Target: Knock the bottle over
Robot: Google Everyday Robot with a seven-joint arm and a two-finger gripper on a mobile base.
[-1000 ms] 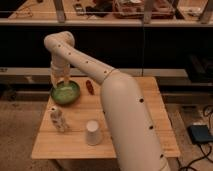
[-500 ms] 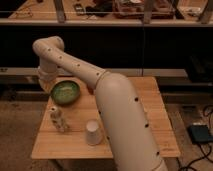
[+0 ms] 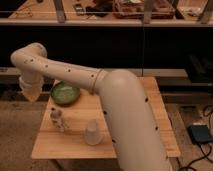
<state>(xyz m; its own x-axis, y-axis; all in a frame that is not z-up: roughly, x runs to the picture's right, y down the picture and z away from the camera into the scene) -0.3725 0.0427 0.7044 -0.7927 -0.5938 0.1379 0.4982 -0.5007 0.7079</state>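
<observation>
Bottle (image 3: 57, 120) stands upright near the front-left corner of the wooden bench (image 3: 75, 145), with a white cup (image 3: 92, 134) just to its right and a green bowl (image 3: 65, 93) behind it. Gripper (image 3: 31, 94) hangs past the bench's left edge beside the bowl, apart from the bottle. Cannot tell whether it is open or closed.

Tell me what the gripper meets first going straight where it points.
The gripper points downward, beyond the table's left edge as seen. It would probably reach the floor beside the table, missing the bottle; depth is unclear.
</observation>
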